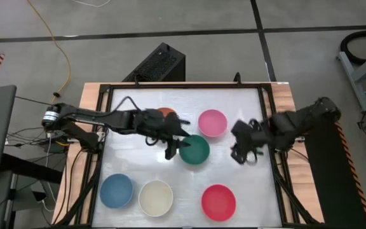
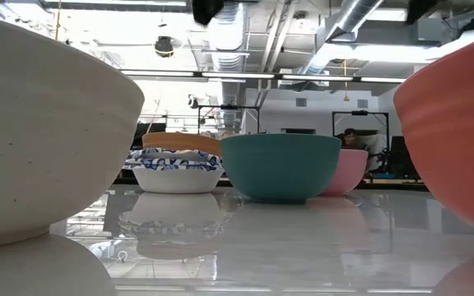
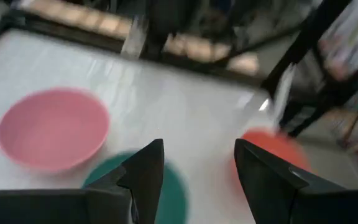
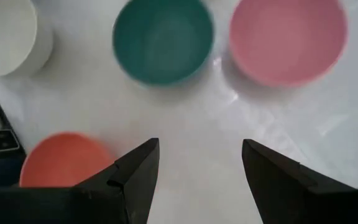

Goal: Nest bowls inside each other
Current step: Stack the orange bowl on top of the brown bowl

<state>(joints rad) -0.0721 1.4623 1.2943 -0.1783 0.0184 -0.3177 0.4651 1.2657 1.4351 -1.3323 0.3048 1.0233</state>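
Note:
Six bowls show from above on the white table: orange (image 1: 166,113), pink (image 1: 213,123), dark green (image 1: 194,149), blue (image 1: 116,191), cream (image 1: 155,198) and red (image 1: 218,202). In the low view the orange bowl (image 2: 181,142) sits nested on top of white, blue-patterned bowls (image 2: 175,168). My left gripper (image 1: 175,145) hangs open above the green bowl's left rim, with the green bowl (image 3: 169,183) below its fingers and nothing between them. My right gripper (image 1: 241,152) stands open and empty to the right of the green bowl, above bare table (image 4: 201,155).
Black rails (image 1: 269,127) frame the table. Bare table lies between the green bowl and the red bowl. In the low view the cream bowl (image 2: 39,123) and the red bowl (image 2: 459,123) stand close to the camera at either side.

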